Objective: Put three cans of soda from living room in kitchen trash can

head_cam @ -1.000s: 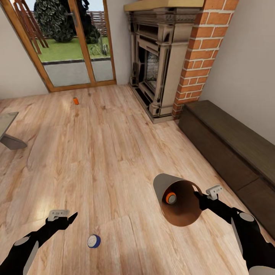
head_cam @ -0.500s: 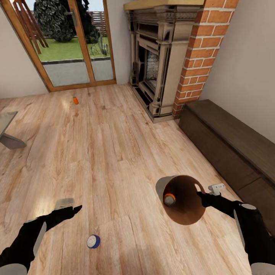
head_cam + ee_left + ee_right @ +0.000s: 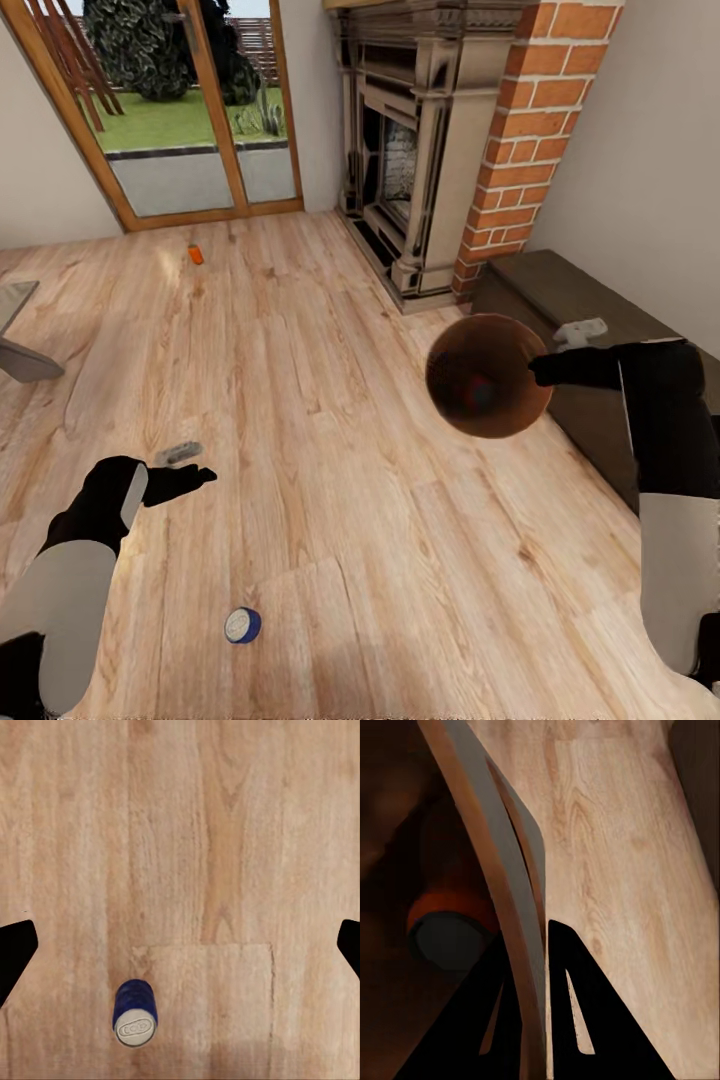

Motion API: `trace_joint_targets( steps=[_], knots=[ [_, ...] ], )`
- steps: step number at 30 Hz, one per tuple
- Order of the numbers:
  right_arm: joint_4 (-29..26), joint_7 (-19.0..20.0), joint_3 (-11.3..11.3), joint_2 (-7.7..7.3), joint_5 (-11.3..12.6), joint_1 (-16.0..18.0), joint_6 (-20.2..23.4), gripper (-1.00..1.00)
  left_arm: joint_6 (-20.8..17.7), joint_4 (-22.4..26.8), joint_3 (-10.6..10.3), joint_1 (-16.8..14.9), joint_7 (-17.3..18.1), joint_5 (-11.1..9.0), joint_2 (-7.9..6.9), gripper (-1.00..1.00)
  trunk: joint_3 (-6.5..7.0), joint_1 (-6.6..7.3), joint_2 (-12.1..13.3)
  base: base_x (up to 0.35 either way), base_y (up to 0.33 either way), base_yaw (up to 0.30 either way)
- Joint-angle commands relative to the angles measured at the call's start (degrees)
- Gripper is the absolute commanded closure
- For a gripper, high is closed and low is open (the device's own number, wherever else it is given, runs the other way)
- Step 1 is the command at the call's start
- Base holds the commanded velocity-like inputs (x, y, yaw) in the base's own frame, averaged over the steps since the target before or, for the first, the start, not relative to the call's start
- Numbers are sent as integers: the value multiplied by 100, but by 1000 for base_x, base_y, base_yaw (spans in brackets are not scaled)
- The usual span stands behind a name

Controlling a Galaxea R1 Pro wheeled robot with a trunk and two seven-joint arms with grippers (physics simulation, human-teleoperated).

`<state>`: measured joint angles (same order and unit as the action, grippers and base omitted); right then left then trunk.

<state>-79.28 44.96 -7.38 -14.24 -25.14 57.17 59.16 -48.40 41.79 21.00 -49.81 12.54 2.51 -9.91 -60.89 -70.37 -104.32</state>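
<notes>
Bucket held up in the living room, two cans loose on the plank floor [image 3: 330, 420].

At the left, the left gripper [image 3: 180, 945] hovers over the boards with its jaws wide and empty — the blue can [image 3: 242, 625] stands upright just below it. Far back near the glass doors [image 3: 190, 120], an orange can [image 3: 196, 255] rests on the floor. To the right, before the brick fireplace [image 3: 450, 150], the right gripper [image 3: 536, 945] pinches the rim of the tash can [image 3: 488, 375] between its jaws, mouth tipped toward me — another orange can [image 3: 446, 926] sits inside it. A dark bench [image 3: 560, 300] runs along the right wall.
</notes>
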Motion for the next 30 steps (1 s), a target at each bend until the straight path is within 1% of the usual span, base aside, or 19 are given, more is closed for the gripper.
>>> trace_joint_targets(
  steps=[1, 2, 3, 6, 7, 9, 11, 13, 14, 15, 17, 21, 25, 30],
  knots=[
    [142, 47, 97, -10, 107, 211, 84, 100, 77, -4, 0, -8, -25, -3, -1, -100, -29, -22, -42, 0, 0, 0],
    [230, 47, 130, -13, 102, 315, 84, 100, 129, -6, 1, -8, -34, -2, -1, -100, -55, -44, -82, 0, 0, 0],
    [432, 47, 178, -17, 84, 535, 84, 100, 247, -9, 1, -11, -46, 5, -2, -100, -82, -66, -122, 0, 0, 0],
    [729, 47, 220, -21, -20, 846, 84, 100, 365, -11, 1, -14, -57, 13, -2, -100, -163, -132, -243, 0, 0, 0],
    [936, 48, 241, -24, -223, 1081, 84, 100, 434, -15, 1, -14, -62, 17, 2, -100, -189, -154, -283, 0, 0, 0],
    [1025, 49, 249, -24, -352, 1182, 84, 100, 460, -18, 1, -15, -64, 18, 4, -100, -243, -198, -363, 0, 0, 0],
    [1181, 48, 258, -22, -558, 1309, 84, 100, 477, -20, 1, -13, -51, 17, 2, -100, -297, -242, -443, 0, 0, 0],
    [1256, 48, 260, -20, -655, 1377, 84, 100, 468, -21, 1, -12, -41, 13, 1, -100, -351, -286, -523, 0, 0, 0],
    [1413, 48, 262, -19, -808, 1485, 84, 100, 429, -22, 1, -12, -43, 15, -1, -100, -377, -308, -563, 0, 0, 0],
    [1608, 48, 263, -18, -952, 1616, 84, 100, 287, -51, 1, -15, -57, 18, -1, -100, -404, -330, -604, 0, 0, 0],
    [1791, 48, 263, -21, -1073, 1772, 84, 100, 106, -183, 1, -18, -102, 19, -2, -100, -458, -374, -684, 0, 0, 0],
    [2036, 48, 263, -46, -1181, 2035, 84, 100, -54, -518, 1, -20, -295, 21, -2, -100, -566, -461, -844, 0, 0, 0],
    [2115, 48, 264, -90, -1211, 2113, 84, 100, -101, -638, 1, -20, -487, 21, -6, -100, -673, -549, -1005, 0, 0, 0],
    [2135, 48, 264, -112, -1224, 2135, 84, 100, -114, -672, 1, -20, -576, 21, -3, -100, -807, -659, -1205, 0, 0, 0]
  ],
)
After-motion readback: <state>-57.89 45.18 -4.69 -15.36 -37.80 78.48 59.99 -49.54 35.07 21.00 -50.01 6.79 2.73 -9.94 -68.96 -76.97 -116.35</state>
